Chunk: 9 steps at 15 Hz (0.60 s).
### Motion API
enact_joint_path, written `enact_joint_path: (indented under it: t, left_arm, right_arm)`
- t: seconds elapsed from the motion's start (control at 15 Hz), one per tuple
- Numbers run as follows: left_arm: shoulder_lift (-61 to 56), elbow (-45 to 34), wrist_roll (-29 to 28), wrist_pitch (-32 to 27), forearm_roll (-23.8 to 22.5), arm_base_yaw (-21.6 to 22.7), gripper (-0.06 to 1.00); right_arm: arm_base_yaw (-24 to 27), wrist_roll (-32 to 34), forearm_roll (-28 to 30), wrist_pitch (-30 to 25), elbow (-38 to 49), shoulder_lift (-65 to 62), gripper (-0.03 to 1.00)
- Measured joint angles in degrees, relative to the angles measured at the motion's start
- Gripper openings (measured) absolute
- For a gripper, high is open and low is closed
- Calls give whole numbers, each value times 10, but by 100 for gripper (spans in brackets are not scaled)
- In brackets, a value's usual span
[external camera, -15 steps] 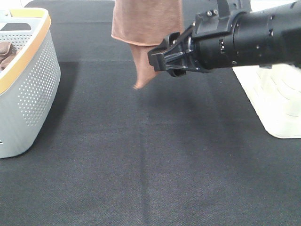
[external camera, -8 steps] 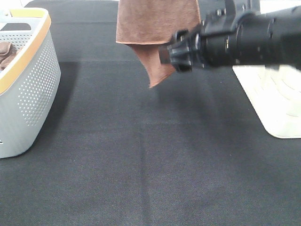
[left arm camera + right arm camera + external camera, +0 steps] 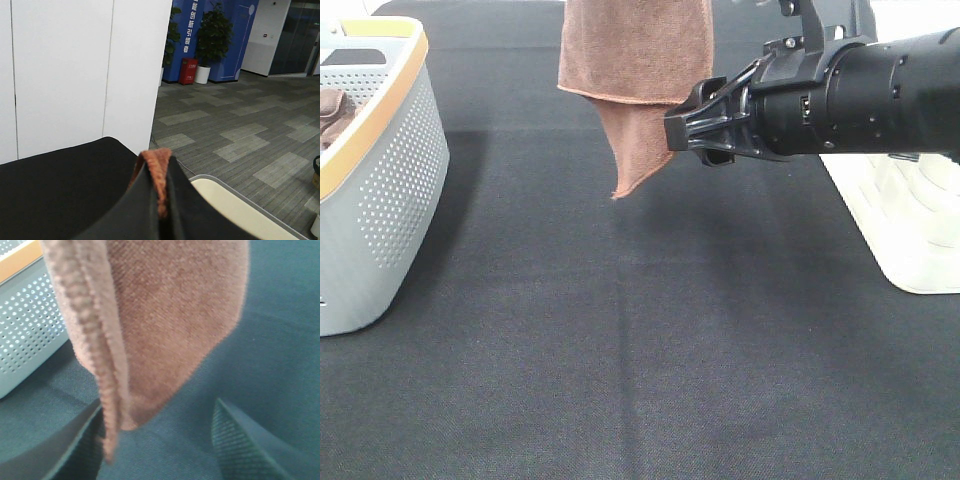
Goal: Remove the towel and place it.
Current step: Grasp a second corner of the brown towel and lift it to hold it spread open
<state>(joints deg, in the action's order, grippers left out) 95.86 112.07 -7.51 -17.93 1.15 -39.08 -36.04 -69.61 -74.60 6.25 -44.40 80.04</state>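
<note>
Above black tabletop, left hand pinches the towel aloft; right hand extends level, fingers spread by its corner.

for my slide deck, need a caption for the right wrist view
Reddish-brown towel hangs inside the open right gripper, over the black table, grey basket behind

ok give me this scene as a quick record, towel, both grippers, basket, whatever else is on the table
towel: reddish-brown, hanging above the black table, not touching it, lower corner pointing down
left gripper: shut on a fold of the towel, seen only in the left wrist view
right gripper: open, beside the hanging corner, not gripping
basket: grey, orange rim, table's left edge, darker cloths inside
white tray: table's right edge
</note>
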Motion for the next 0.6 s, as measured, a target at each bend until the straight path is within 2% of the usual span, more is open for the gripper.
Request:
enact_joint_path:
  t: [0.2,0.6]
  left_arm:
    - [0,0,0,0,0,0,0]
    - [0,0,0,0,1,0,0]
  right_arm:
    - [0,0,0,-43,-5,-15,58]
    - [0,0,2,-25,-22,-34,54]
